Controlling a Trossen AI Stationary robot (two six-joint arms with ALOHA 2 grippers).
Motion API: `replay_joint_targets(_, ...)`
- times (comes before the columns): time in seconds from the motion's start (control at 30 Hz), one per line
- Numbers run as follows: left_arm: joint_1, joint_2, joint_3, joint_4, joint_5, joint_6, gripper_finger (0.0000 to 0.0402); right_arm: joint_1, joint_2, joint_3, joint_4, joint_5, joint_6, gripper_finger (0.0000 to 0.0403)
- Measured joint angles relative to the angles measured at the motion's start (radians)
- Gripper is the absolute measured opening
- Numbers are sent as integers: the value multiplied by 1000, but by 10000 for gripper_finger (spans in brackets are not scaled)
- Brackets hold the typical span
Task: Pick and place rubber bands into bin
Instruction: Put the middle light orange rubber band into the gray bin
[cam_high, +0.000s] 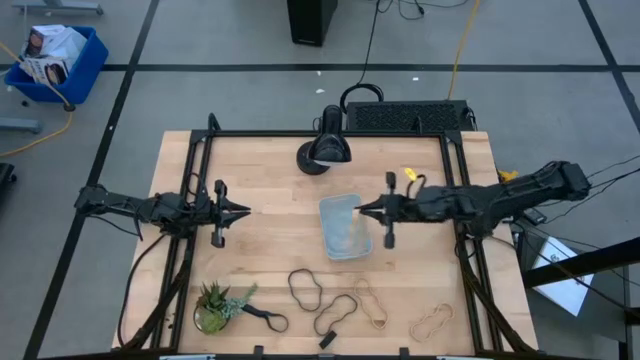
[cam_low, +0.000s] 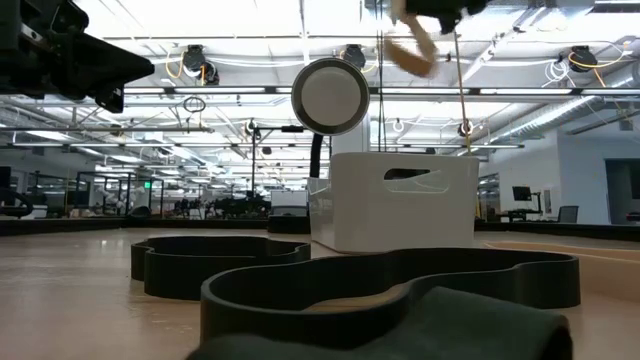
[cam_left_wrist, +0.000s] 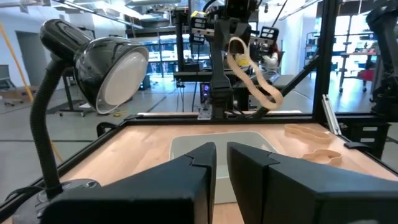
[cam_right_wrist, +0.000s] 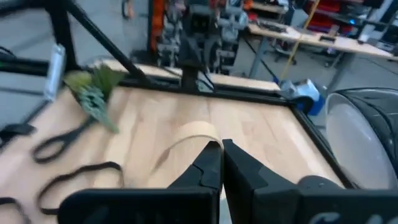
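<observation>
My right gripper (cam_high: 362, 210) is shut on a tan rubber band (cam_left_wrist: 252, 71) and stands above the clear bin (cam_high: 345, 240). The band also shows in the low view (cam_low: 415, 45) and in the right wrist view (cam_right_wrist: 186, 134). My left gripper (cam_high: 244, 210) is slightly open and empty, left of the bin, its fingers pointing at it. Two black bands (cam_high: 305, 288) (cam_high: 335, 313) and two tan bands (cam_high: 372, 303) (cam_high: 432, 322) lie flat on the table near the front edge. A pair of black-handled scissors (cam_high: 265, 318) lies beside the plant. My right gripper pinches the tan band between its two fingers at the loop's upper part (cam_left_wrist: 236, 45). The fingers come level from the table's right side. The rest of the loop (cam_left_wrist: 270, 93) hangs slack below and beside the fingers, clear of the bin and the table.
A black desk lamp (cam_high: 325, 150) stands at the far middle of the table, just behind the bin. A small potted plant (cam_high: 215, 305) sits at the front left corner. A black frame rail runs round the table edges. A blue crate (cam_high: 60, 60) stands on the floor beyond.
</observation>
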Motion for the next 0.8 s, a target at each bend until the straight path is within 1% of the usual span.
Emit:
replay_joint_targets(0.17, 0, 0, 0, 0, 0, 0, 47, -54, 138, 90, -133, -2, -3, 0)
replay_joint_targets(0.33, 0, 0, 0, 0, 0, -1, 47, -93, 253, 134, -232, -8, 20, 0)
replay_joint_targets(0.57, 0, 0, 0, 0, 0, -3, 47, -131, 346, 148, -297, -107, 57, 0)
replay_joint_targets(0.8, 0, 0, 0, 0, 0, 13, 47, -132, 421, 148, -344, -109, 83, 0)
